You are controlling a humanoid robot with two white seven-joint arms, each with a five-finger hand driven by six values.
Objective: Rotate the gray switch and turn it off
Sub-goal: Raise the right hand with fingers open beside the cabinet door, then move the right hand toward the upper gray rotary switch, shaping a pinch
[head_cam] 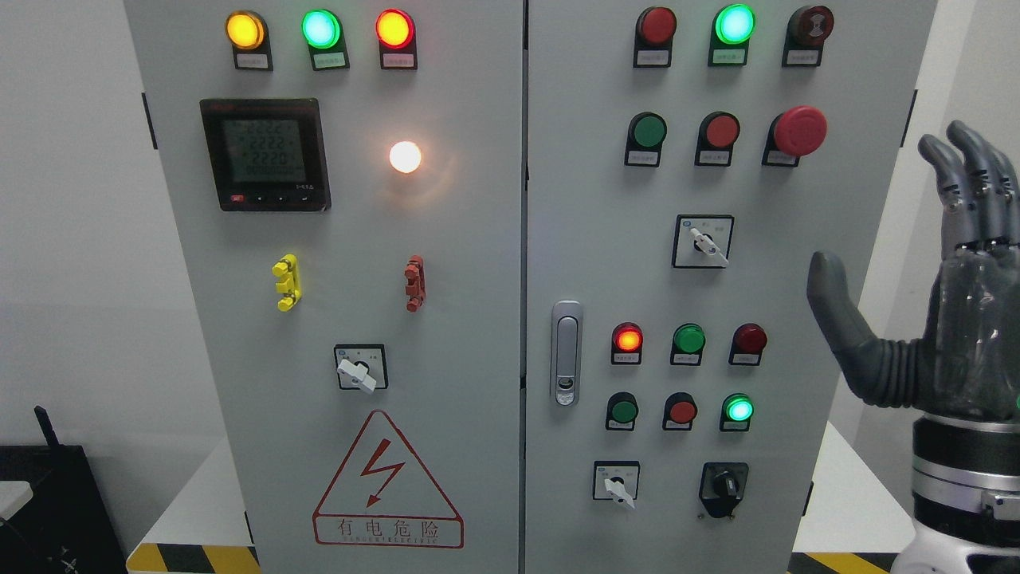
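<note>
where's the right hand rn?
Head view, far right: the right hand is raised with fingers spread, off the cabinet's right edge, level with the upper white rotary switch and touching nothing.

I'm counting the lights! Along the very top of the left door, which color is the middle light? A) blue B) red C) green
C: the middle lamp glows green, between a yellow lamp and a red lamp.
</note>
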